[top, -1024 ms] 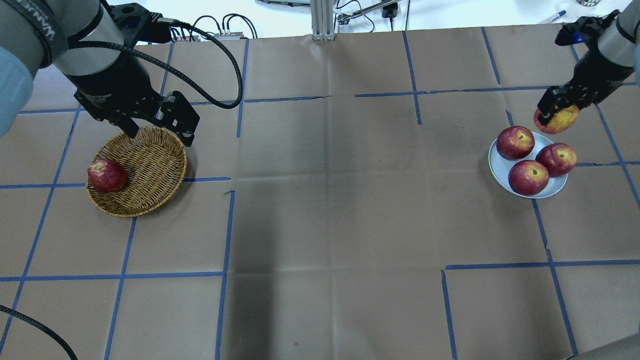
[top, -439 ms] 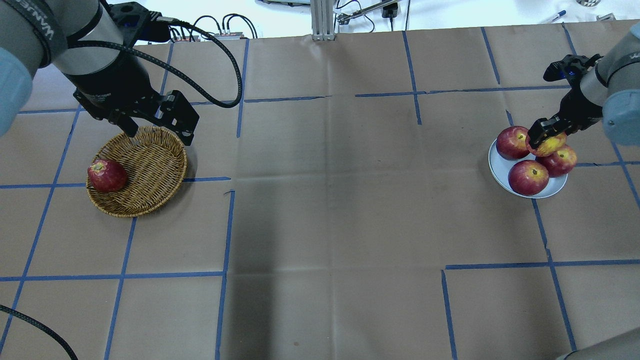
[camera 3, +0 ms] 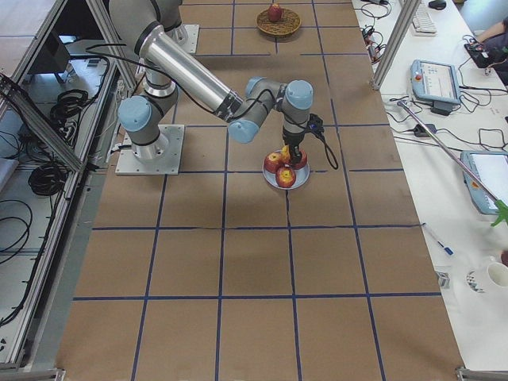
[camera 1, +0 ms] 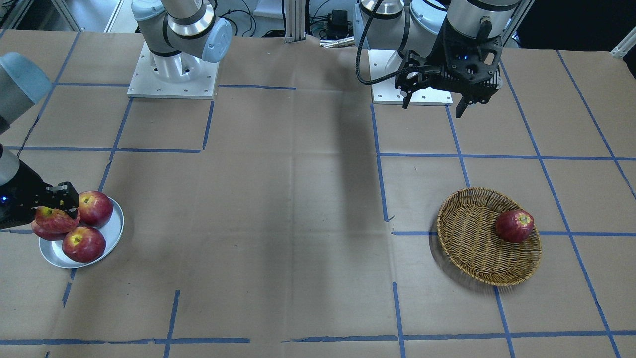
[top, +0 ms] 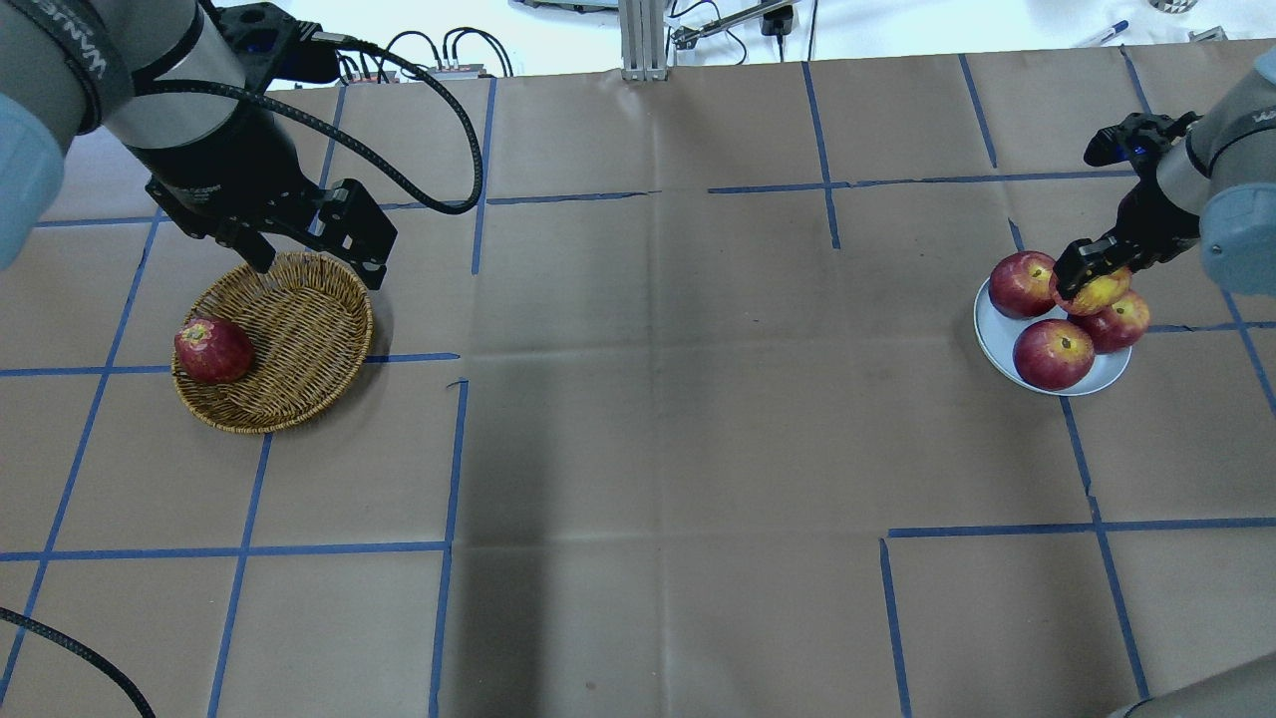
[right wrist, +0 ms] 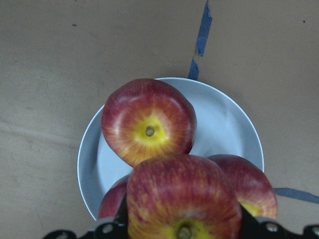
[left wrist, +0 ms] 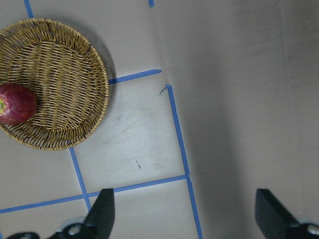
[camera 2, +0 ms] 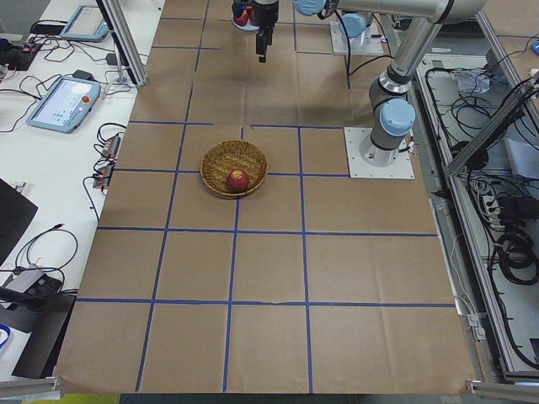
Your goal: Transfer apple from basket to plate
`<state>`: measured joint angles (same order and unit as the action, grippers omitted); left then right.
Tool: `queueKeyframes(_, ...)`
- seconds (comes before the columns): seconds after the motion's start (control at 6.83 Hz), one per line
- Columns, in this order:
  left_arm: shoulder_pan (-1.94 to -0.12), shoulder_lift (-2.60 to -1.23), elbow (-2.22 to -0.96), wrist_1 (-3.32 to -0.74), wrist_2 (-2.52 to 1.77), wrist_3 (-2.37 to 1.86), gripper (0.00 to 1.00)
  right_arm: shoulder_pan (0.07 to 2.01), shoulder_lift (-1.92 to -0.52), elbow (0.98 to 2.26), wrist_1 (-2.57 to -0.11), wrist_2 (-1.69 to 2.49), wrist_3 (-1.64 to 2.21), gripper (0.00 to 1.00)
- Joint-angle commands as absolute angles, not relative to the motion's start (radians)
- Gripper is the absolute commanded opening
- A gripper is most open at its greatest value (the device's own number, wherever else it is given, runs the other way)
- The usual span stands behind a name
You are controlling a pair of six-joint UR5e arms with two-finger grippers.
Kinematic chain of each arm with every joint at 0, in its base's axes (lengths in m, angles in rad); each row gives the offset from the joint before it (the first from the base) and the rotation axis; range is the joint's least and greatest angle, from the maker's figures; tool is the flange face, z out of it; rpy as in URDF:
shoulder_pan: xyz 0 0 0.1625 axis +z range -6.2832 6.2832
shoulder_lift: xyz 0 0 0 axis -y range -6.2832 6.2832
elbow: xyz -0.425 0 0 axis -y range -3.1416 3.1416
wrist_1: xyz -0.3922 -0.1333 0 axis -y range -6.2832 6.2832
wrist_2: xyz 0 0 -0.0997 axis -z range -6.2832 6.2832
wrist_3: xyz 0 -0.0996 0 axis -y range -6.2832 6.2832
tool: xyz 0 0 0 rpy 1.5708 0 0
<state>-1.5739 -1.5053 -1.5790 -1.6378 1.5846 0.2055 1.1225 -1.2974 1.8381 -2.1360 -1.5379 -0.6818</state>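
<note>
My right gripper [top: 1091,269] is shut on the pinkish-red, yellow-streaked apple [top: 1100,292] and holds it low over the pale blue plate [top: 985,334], touching or just above the three red apples there. In the right wrist view the held apple [right wrist: 183,199] fills the bottom, over the plate [right wrist: 234,117]. In the front-facing view the apple [camera 1: 53,219] is held in the gripper [camera 1: 55,200]. The wicker basket [top: 304,344] holds one dark-red apple [top: 212,350]. My left gripper [top: 319,264] is open and empty above the basket's far rim.
Three darker apples fill most of the plate [camera 1: 113,232]; one of them [right wrist: 148,121] lies just ahead of the held apple. Brown paper with blue tape lines covers the table. Cables and a metal post [top: 643,40] stand at the far edge.
My right gripper has carried the apple down and inward from beyond the plate's far right edge onto the group of apples. The left arm has not moved.
</note>
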Motion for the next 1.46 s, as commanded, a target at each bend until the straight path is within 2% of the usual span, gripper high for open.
queueKeyframes(0.0, -1.574, -1.506, -1.58, -1.638, 1.585, 0.206, 0.99, 1.112, -1.296, 1.836, -2.135, -1.539, -0.686, 1.0)
queueKeyframes(0.44, -1.574, -1.506, -1.574, -1.638, 1.585, 0.206, 0.99, 1.114, -1.319, 1.824, -2.128, -1.565, -0.684, 1.0)
queueKeyframes(0.73, -1.574, -1.505, -1.574, -1.638, 1.585, 0.206, 0.99, 1.144, -1.418, 1.795, -2.061, -1.548, -0.66, 1.0)
queueKeyframes(1.02, -1.574, -1.505, -1.574, -1.638, 1.585, 0.207, 0.99, 1.25, -1.457, 1.642, -1.819, -1.528, -0.541, 1.0)
queueKeyframes(1.32, -1.574, -1.505, -1.574, -1.64, 1.583, 0.206, 0.99, 1.388, -1.489, 1.501, -1.558, -1.539, -0.261, 1.0)
